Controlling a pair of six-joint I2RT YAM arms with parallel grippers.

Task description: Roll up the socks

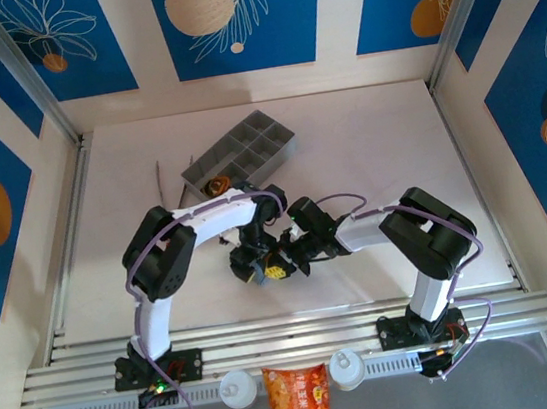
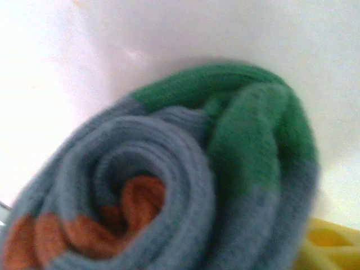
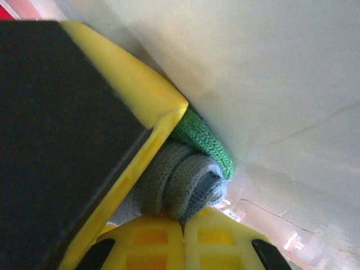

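Right pincer point(image 3: 183, 226), yellow fingertips pressed together, butting against the rolled grey-blue knitted sock with green toe and orange cuff point(image 2: 169, 185); left pincer point(image 1: 261, 265) close over the same roll, spread impossible to tell. From above, both pincers meeting mid-table near the grey plastic compartment tray point(image 1: 246, 148), roll too small to make out. From the left wrist, tight spiral lying on the white table point(image 2: 225, 34), orange cuff at its core, green toe outermost.

You're looking at the rolled sock point(image 2: 169, 185), grey-blue with green toe and orange cuff, against a white surface point(image 2: 169, 34); right fingers point(image 3: 214, 236) yellow, tray point(image 1: 269, 134) grey.
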